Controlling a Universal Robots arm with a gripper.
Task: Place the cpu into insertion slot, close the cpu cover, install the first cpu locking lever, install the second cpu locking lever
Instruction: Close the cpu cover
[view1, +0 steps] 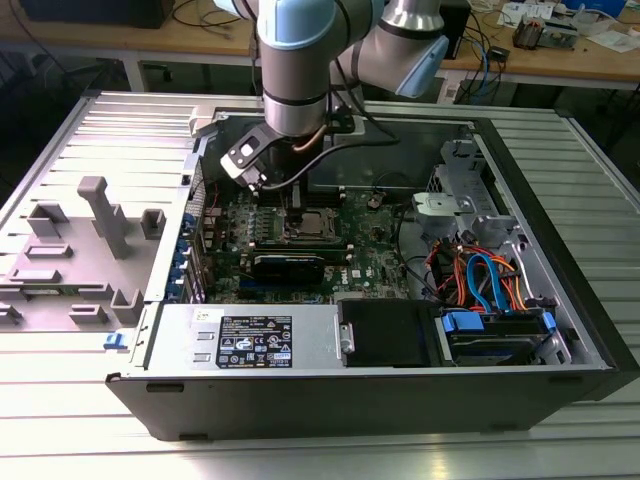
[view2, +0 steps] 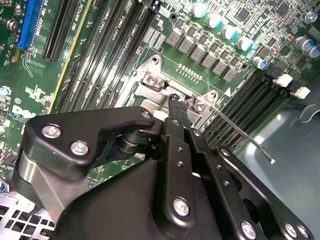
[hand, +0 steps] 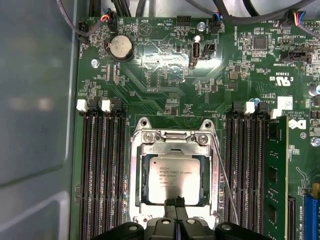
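cpu (hand: 173, 175) flat, face up, gripper (hand: 175, 202) at edge

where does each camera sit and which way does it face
exterior view: off the arm, looks down into the computer case; arm and gripper show.
first wrist view: at the wrist, squarely down on the cpu in the insertion slot; gripper tips show.
second wrist view: at the wrist, slantwise past the gripper's body at the slot's corner.
both wrist views share gripper tip and thin lever.
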